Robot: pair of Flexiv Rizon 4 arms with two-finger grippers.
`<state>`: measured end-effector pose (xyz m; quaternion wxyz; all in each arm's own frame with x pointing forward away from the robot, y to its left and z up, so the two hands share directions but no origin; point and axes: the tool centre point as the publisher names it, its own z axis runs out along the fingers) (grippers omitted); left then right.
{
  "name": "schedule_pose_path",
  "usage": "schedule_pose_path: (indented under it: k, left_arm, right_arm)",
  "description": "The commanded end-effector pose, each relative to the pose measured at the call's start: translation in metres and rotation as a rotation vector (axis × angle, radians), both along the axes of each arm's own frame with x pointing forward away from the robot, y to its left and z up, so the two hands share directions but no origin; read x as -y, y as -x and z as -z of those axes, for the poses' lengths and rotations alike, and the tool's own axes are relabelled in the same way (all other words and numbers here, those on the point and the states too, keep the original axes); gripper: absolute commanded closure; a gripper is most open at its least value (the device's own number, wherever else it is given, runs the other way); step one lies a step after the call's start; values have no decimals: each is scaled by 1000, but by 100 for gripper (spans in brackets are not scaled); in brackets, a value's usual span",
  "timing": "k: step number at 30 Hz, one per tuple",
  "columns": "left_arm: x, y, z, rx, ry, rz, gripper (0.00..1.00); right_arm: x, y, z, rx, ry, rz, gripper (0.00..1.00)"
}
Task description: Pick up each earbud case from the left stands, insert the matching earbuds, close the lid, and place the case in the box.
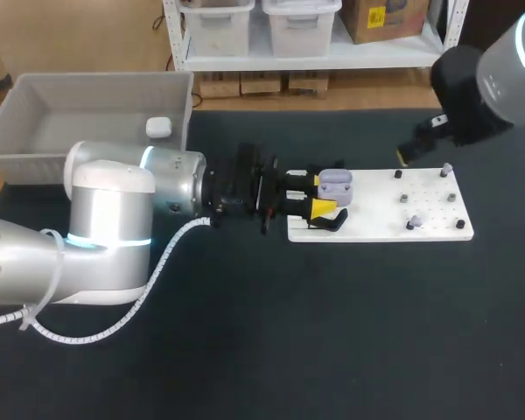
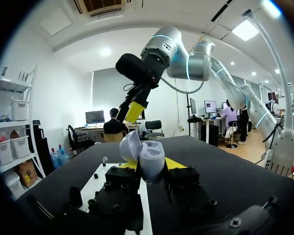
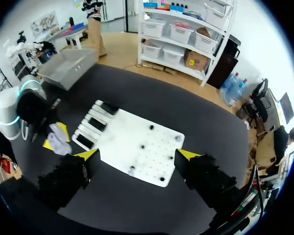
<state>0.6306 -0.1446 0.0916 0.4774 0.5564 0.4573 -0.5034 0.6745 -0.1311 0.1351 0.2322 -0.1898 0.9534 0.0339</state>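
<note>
The lilac case [image 1: 335, 183] sits lid-open in the left claw [image 1: 317, 194], pinched between its two yellow tips over the stands [image 1: 328, 222] at the left end of the white board [image 1: 376, 229]. I'd say it hasn't got its earbuds yet: small grey pieces [image 1: 413, 224] stand on the board's right half. The right claw [image 3: 137, 155] hangs above the board, spread wide and holding nothing. Far left on the worktop [image 1: 332, 332], the box [image 1: 35, 96] already holds a white case [image 1: 158, 128]. Filling, closing and boxing remain.
</note>
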Motion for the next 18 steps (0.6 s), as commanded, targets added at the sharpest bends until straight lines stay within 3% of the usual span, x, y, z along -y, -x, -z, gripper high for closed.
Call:
schedule_pose_path:
  k: [1, 10, 18]
  left_arm:
    - [0, 2, 0, 2, 0, -7, 100]
    - [0, 2, 0, 2, 0, -7, 100]
    - [0, 2, 0, 2, 0, -7, 100]
  right_arm:
    - [12, -17, 0, -87, 58, 16, 0]
    - [47, -39, 20, -219, 93, 0, 0]
    - [63, -58, 43, -286, 108, -29, 0]
